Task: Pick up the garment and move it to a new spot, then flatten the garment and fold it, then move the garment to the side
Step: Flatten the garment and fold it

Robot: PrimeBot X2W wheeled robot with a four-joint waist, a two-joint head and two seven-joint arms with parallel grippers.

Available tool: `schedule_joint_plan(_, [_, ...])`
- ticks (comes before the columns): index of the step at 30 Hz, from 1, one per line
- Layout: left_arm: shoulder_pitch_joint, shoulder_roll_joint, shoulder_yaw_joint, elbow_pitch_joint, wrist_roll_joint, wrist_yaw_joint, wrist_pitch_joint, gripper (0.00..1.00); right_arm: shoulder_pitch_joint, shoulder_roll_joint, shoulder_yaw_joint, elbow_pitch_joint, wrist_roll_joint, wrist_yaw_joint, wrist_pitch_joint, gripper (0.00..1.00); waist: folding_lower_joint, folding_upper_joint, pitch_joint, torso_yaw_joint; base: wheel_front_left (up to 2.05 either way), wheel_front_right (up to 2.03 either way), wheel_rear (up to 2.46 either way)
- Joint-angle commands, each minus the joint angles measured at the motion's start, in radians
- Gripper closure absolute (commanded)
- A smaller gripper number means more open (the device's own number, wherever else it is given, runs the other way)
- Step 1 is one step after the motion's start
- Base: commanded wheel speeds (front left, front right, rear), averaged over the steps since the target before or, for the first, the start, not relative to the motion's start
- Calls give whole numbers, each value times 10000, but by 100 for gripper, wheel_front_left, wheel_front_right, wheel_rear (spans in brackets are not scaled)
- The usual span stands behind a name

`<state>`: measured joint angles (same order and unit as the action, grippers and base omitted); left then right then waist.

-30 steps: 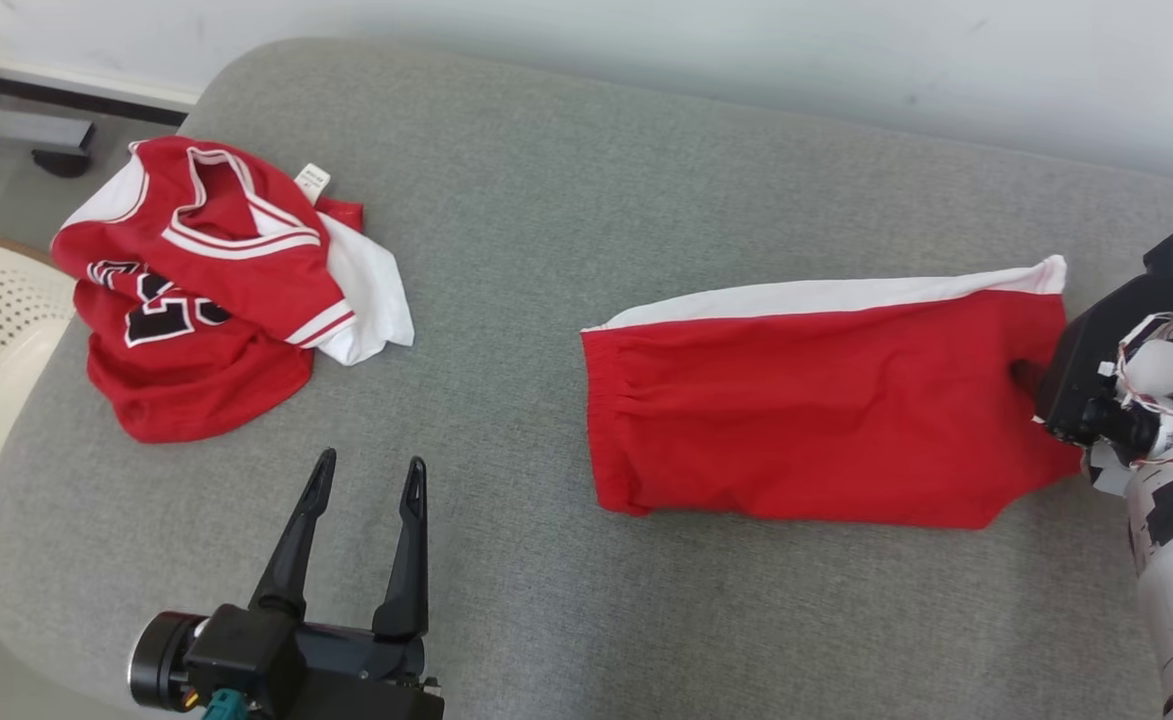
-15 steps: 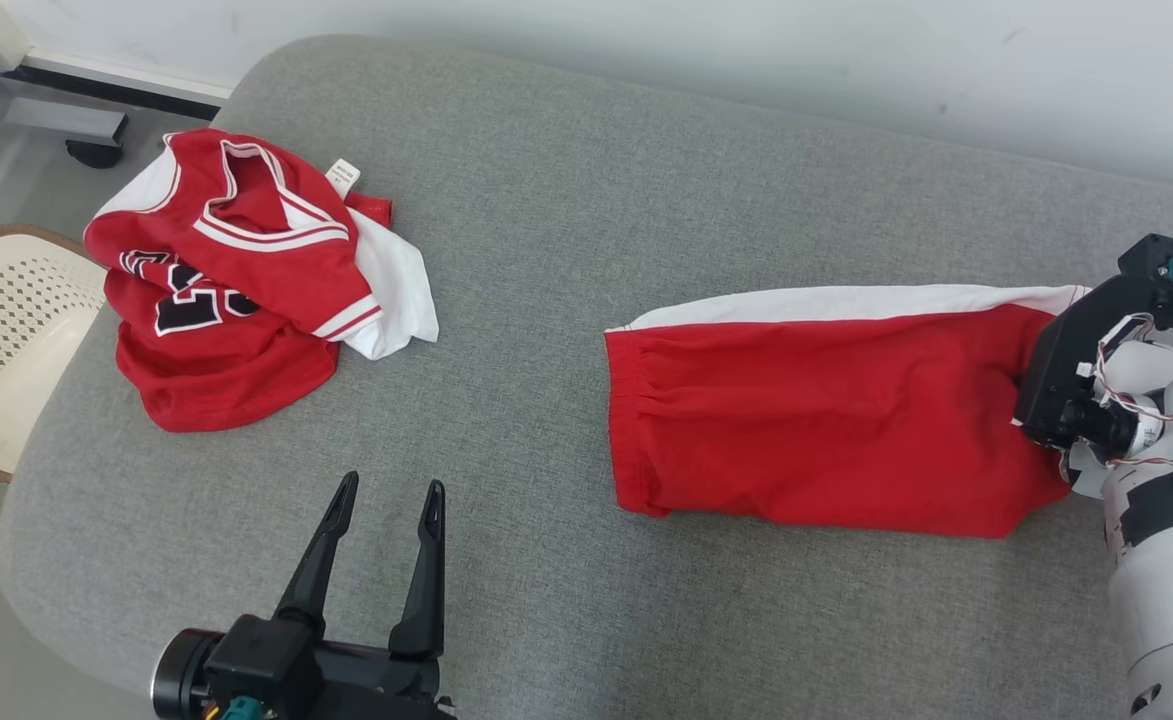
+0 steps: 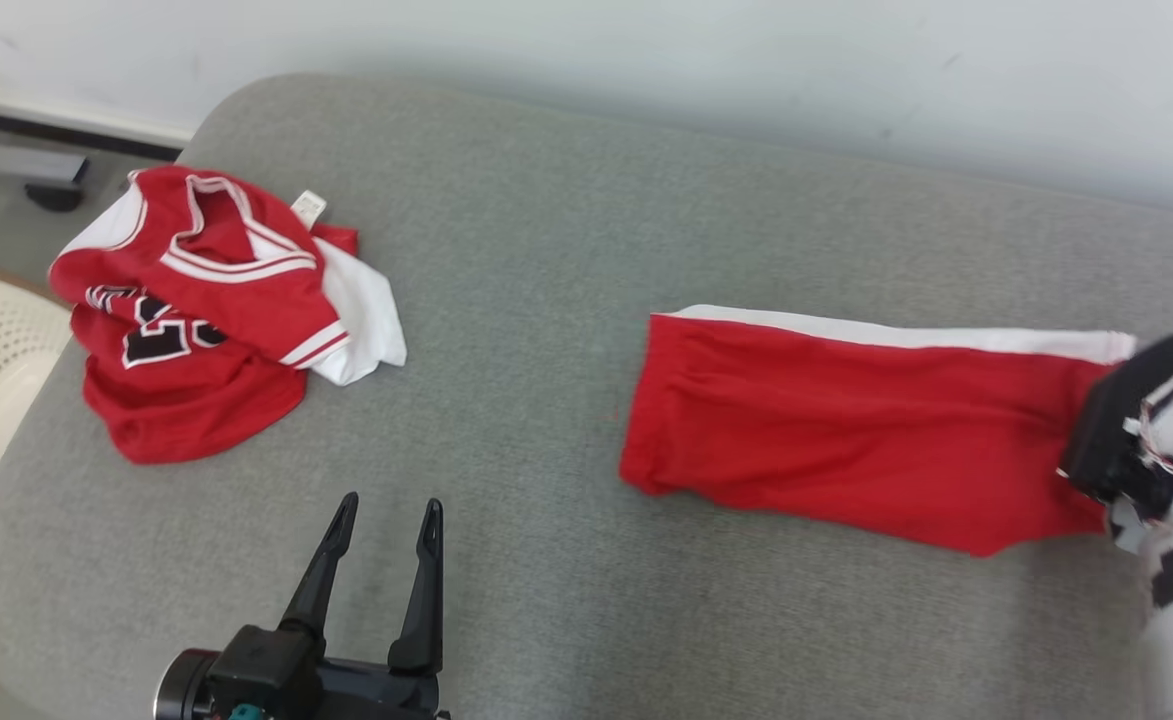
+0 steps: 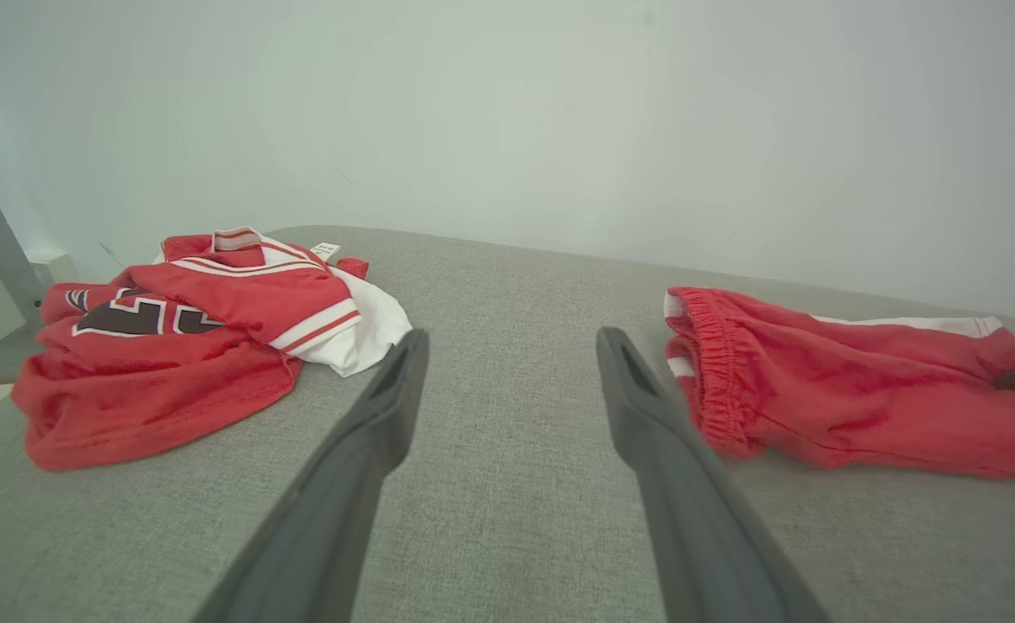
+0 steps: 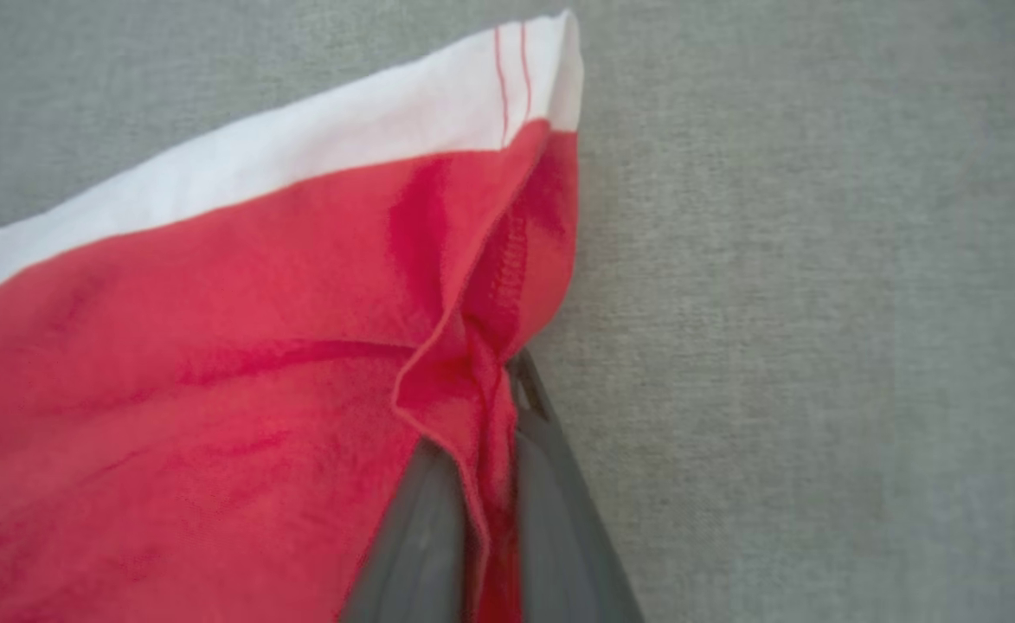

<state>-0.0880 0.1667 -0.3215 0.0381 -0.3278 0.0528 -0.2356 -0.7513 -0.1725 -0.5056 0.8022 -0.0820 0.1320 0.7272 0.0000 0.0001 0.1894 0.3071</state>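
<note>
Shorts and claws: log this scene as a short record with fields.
shorts: laid out on the right of the grey cushion, white stripe along the far edge
right claw: shut on the shorts' hem
left claw: open, empty, at near left
jersey: crumpled at far left, apart from the shorts

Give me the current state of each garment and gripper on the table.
Red shorts: laid out mostly flat, leg end bunched in a grip.
Jersey: crumpled in a heap.
Left gripper: open, empty.
Right gripper: shut on the red shorts.
</note>
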Motion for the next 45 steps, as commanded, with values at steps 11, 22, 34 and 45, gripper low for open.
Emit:
schedule_joint_plan(11, [297, 112, 25, 85, -208, 92, 55, 0, 1138, 439, -510, -1801, -262, -25, 387, 100, 0, -1, -862, -925, 0, 0, 0])
schedule_joint_plan(22, [397, 118, -79, 104, -348, 65, 119, 0, 1165, 997, 1633, -2824, 898, -25, 980, 100, 0, -1, -1106, -740, 0, 0, 0])
schedule_joint_plan(34, [340, -160, -310, 316, -504, 15, -13, 0, 412, 1212, 3409, -1989, 1720, -25, 943, 100, 0, -1, -908, 429, 0, 0, 0])
schedule_joint_plan(45, [263, -286, -433, 566, -560, -30, -130, 0, 74, 1224, 3675, -841, 1896, -25, 452, 91, 0, -1, -742, 1289, 0, 0, 0])
